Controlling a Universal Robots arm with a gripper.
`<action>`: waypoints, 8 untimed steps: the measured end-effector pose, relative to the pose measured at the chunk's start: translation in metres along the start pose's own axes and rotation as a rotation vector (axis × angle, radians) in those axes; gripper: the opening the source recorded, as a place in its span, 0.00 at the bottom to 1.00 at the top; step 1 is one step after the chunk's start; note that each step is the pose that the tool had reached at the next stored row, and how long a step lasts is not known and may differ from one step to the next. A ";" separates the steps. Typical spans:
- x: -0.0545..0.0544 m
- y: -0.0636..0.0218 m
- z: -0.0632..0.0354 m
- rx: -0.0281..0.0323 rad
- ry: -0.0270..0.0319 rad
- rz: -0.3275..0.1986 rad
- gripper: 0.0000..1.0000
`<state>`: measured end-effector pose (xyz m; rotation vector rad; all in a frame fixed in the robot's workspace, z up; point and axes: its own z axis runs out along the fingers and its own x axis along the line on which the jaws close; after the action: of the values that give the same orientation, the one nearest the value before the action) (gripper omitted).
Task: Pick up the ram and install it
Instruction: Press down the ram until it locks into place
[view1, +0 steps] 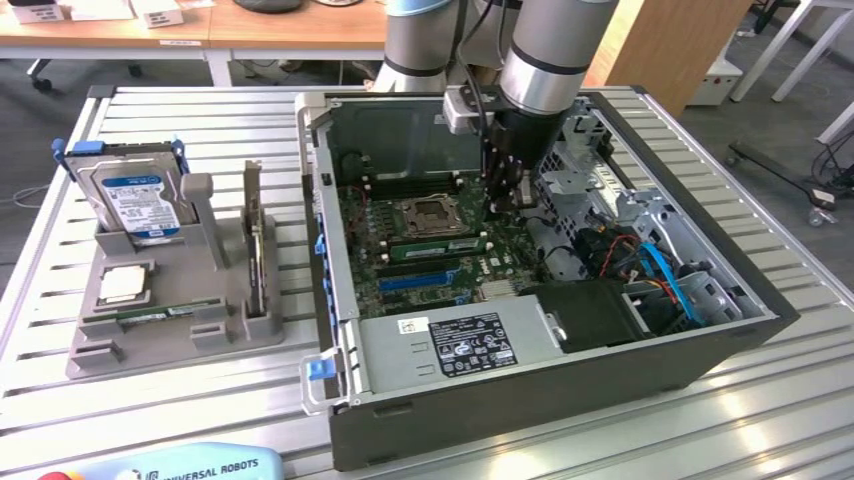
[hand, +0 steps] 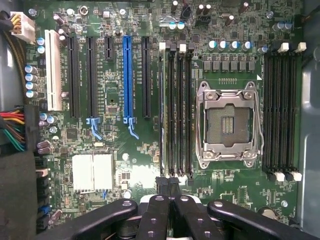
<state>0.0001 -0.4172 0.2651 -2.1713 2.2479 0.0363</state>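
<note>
Your gripper (hand: 168, 187) is clenched with nothing in it, hanging over the motherboard (view1: 441, 245) inside the case (view1: 561, 370), just by the seated ram (hand: 161, 110).

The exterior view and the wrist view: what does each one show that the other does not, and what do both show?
Exterior view alone: the grey rack beside the case, with a hard drive and a spare ram stick on it, and the arm reaching into the case.

Wrist view alone: the blue-tipped capacitors.

Both: the motherboard, its empty CPU socket, the blue slot, and the shut gripper over the memory slots, with a ram seated there.
</note>
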 end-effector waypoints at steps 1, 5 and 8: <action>0.000 0.0000 0.0007 0.0000 0.0000 0.001 0.10; 0.000 0.0000 0.0045 0.0001 0.0000 0.004 0.10; 0.000 0.0000 0.0076 0.0001 0.0000 0.007 0.10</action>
<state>0.0001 -0.4172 0.2575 -2.1635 2.2554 0.0362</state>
